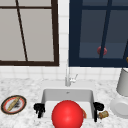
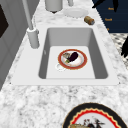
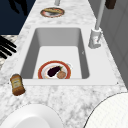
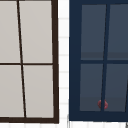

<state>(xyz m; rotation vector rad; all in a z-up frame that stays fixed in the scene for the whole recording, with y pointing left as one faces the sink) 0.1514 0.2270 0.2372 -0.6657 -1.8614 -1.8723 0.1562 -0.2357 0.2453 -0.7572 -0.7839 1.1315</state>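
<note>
Hands hover at the front corners of the sink [image 1: 46, 93]: the left hand [image 1: 39, 108] at its front left corner, the right hand [image 1: 98, 107] at its front right corner. Both hang with fingers pointing downward, straight and relaxed, holding nothing.

Nearest the right hand is a small brown bottle [image 1: 103, 114], lying on its side on the counter [image 1: 27, 86] just right of the sink's front right corner, its long axis running roughly along the counter edge, cap toward the sink. It has a yellowish label and sits just beside the right fingers, not touching; the left hand is well apart from it, across the sink.

Inside the sink lies a red-rimmed plate [image 2: 72, 59] with an aubergine [image 2: 73, 56] on it. A red ball [image 1: 67, 114] floats before the sink in the front view. Left of the sink sits a dark-rimmed plate [image 1: 13, 104]; right of it, a white plate [image 1: 119, 107] and a grey pot [image 1: 123, 82].
</note>
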